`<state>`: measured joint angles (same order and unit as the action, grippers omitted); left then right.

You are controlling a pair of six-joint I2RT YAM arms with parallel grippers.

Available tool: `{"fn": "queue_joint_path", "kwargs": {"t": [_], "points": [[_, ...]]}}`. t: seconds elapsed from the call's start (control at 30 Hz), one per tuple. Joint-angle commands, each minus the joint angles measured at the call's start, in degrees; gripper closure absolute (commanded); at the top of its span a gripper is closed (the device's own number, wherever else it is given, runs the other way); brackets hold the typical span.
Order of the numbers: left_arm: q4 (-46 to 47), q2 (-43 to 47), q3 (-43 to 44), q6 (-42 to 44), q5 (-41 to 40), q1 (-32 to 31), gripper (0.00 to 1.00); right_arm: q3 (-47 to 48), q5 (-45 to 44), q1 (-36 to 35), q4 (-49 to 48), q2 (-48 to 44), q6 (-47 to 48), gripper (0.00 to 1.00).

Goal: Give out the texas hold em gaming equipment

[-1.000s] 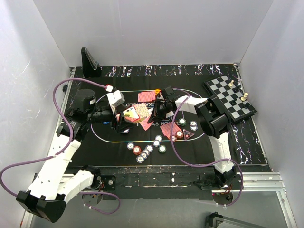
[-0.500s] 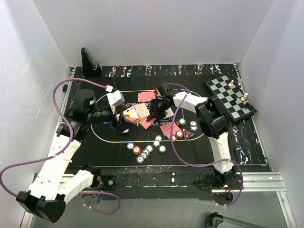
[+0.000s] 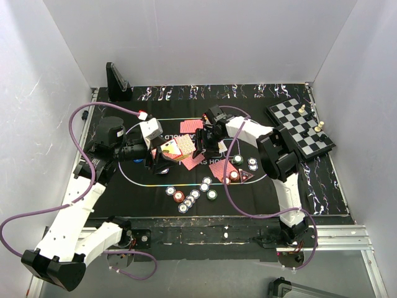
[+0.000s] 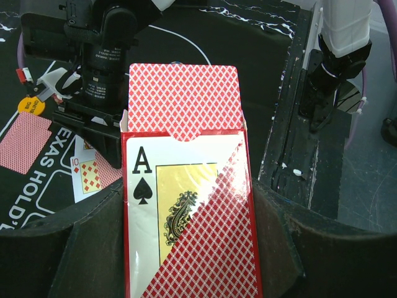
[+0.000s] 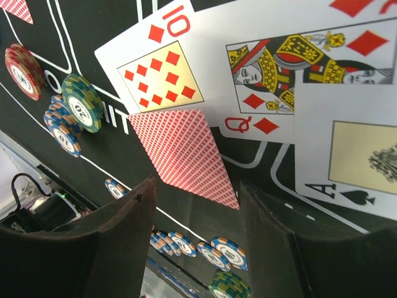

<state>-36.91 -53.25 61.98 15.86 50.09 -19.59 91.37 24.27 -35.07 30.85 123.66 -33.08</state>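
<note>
**Card box [image 4: 186, 186] gripped in the left pincer [image 4: 189, 248]; right pincer [image 5: 198, 186] spread wide above dealt cards.**

The box shows an ace of spades on its face and has red-backed cards sticking out of its open top. It fills the middle of the left wrist view, pressed on both sides by the dark fingers [image 4: 74, 254]. The right pincer's fingers [image 5: 93, 248] stand well apart with nothing between them. They are above a face-down red-backed card [image 5: 183, 155], which overlaps the ten of diamonds [image 5: 161, 77]. The queen of diamonds [image 5: 285, 62] lies just beside the ten, at upper right. Red [image 5: 22, 68], green [image 5: 80, 102] and blue chips [image 5: 62, 130] sit at the left of that view. The yellow button [image 4: 31, 104] is at the left edge of the left wrist view. From above, the triangular marker [image 3: 247, 177] lies right of centre, and the chessboard [image 3: 301, 127] rests at the worktop's [image 3: 325, 180] upper right.
</note>
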Motion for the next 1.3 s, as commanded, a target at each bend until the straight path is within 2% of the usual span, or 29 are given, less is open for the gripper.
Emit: {"fn": "queue_joint_path", "kwargs": {"t": [0.0, 0.2, 0.4, 0.57, 0.67, 0.73, 0.9, 1.07, 1.27], "points": [[0.69, 0.96, 0.52, 0.05, 0.8, 0.26, 1.0, 3.9, -3.71, -0.09, 4.31, -6.14, 2.58, 0.36], [0.69, 1.49, -0.01, 0.05, 0.72, 0.26, 1.0, 8.11, -3.71, 0.0, 7.55, -12.64, 2.23, 0.17], [0.87, 2.01, -0.89, 0.23, 0.98, 0.26, 1.0, 7.6, -0.55, 2.37, 8.27, -21.33, 0.04, 0.14], [0.96, 2.1, -1.77, 0.49, 1.59, 0.26, 1.0, -1.18, 10.25, 6.85, -0.77, -32.76, -5.67, 0.12], [1.57, 2.02, -2.12, 0.49, 1.68, 0.26, 1.0, -3.57, 16.49, 6.77, -5.35, -36.2, -9.01, 0.12], [2.36, 1.93, -2.39, 0.49, 1.77, 0.26, 1.0, -4.1, 20.53, 6.16, -7.55, -37.08, -10.94, 0.12], [3.24, 1.05, -2.47, 0.32, 1.77, 0.26, 1.0, -6.29, 23.54, 2.91, -13.61, -38.49, -15.16, 0.11], [4.39, -0.62, -1.34, 0.31, 2.03, 0.26, 1.0, -5.42, 21.35, -2.28, -11.26, -36.65, -13.94, 0.1], [4.39, -2.47, -0.19, 1.11, 1.86, 0.26, 1.0, -6.65, 20.99, -5.09, -12.57, -35.33, -14.73, 0.09]]}}
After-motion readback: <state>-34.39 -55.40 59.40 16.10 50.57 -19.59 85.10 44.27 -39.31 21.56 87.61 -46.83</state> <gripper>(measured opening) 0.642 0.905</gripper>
